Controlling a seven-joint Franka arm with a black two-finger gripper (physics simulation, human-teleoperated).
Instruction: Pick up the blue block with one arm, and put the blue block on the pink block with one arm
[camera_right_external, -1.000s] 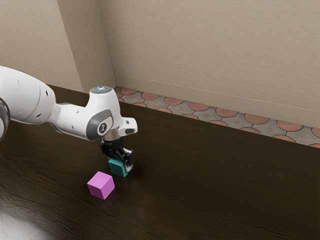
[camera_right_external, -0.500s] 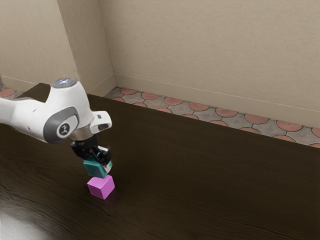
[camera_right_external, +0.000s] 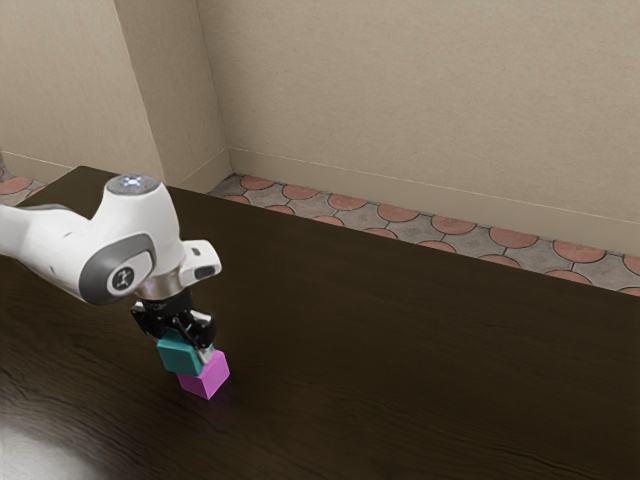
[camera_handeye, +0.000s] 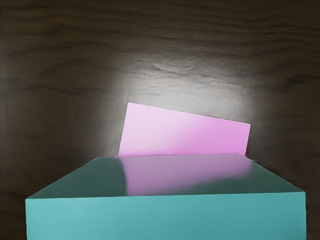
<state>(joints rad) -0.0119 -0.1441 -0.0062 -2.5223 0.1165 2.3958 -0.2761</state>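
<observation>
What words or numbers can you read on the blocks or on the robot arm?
No words or numbers can be read.
On the blue block, held in the gripper: plain faces, no text.
On the pink block: plain faces, no text.
On the arm: one small round mark on its grey joint cap, too small to read.
On the table: wood grain, no text.

pink block (camera_handeye: 185, 132): partly hidden behind blue block (camera_handeye: 165, 210) | blue block: cropped in wrist view | arm (camera_right_external: 60, 245): cropped, exterior view's left
</observation>
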